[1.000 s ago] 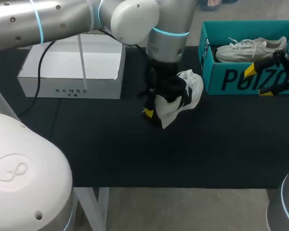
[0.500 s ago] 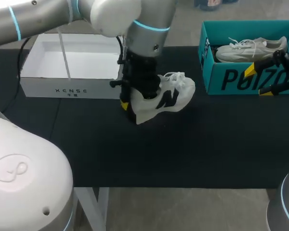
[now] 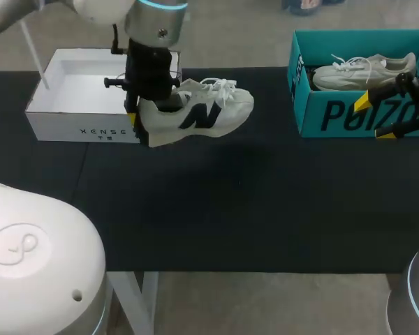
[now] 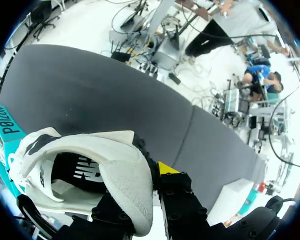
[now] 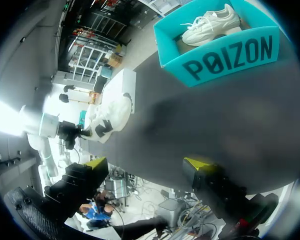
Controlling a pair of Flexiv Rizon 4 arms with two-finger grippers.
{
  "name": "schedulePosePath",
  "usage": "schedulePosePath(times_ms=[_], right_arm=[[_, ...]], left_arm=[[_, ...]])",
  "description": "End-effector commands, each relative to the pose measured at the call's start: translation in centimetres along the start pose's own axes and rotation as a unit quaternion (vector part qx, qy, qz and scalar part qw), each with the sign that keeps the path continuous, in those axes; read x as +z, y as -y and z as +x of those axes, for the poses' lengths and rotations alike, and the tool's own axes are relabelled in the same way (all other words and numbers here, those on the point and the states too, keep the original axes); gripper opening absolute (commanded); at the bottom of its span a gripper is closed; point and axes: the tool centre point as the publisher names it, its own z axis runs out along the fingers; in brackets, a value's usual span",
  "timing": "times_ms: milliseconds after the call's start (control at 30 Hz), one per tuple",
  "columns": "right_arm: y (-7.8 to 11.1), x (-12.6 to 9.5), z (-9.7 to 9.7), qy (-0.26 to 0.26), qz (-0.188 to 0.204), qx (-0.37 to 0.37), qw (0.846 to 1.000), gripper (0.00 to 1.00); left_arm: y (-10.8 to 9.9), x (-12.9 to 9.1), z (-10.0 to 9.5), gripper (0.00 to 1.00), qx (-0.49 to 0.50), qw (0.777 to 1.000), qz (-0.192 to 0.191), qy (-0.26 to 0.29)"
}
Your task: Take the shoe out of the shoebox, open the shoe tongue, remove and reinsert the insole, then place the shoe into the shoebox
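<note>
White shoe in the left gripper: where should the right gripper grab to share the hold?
Probably the forefoot, from the right arm's side. The left gripper holds the shoe by its heel collar, and the toe sticks out free, pointing that way.

White shoe with dark logo, teal box, black table.

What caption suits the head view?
Left end effector grips a white sneaker by its heel, beside the open white box.
</note>
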Motion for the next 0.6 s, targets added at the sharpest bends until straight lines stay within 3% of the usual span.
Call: schedulePosePath(times_ms=[33, 600], right_arm=[[0.01, 0.03, 0.02, 0.002, 0.0, 0.001, 1.0, 1.0], [0.01, 0.03, 0.02, 0.002, 0.0, 0.001, 1.0, 1.0]], left_arm=[[-3.78, -1.69, 3.22, 0.0, -0.008, 0.999, 0.02, 0.03], [-4.4, -2.0, 3.36, 0.0, -0.024, 0.999, 0.014, 0.023]])
